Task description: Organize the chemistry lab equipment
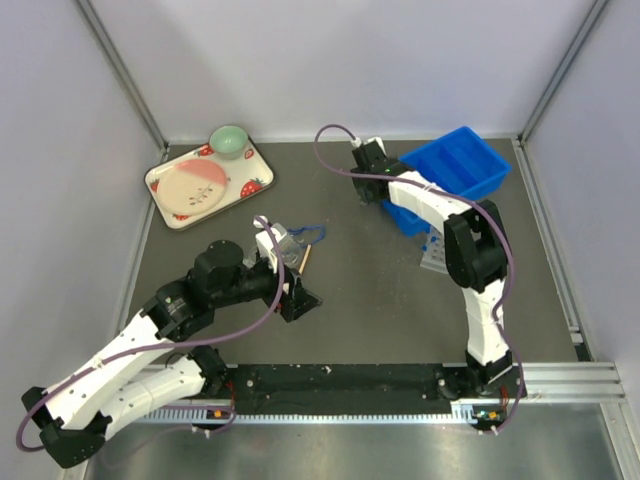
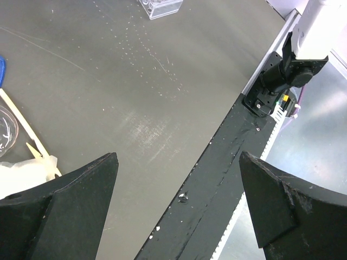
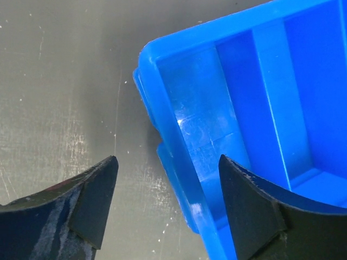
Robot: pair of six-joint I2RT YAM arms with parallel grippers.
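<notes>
Left gripper (image 2: 178, 184) hangs released, empty, the wooden stick (image 2: 19, 117) and whitish wad (image 2: 21, 173) at its nine o'clock. Right gripper (image 3: 168, 184) gapes empty above a corner of the blue bin (image 3: 260, 81). The tube rack (image 1: 433, 258) sits at three o'clock on the table (image 1: 370, 300).

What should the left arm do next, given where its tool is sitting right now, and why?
Probably shift the left tool sideways over the whitish wad and thin wooden stick. Its jaws stand open and empty above the table, while those items lie just off to one side, ungrasped.
</notes>
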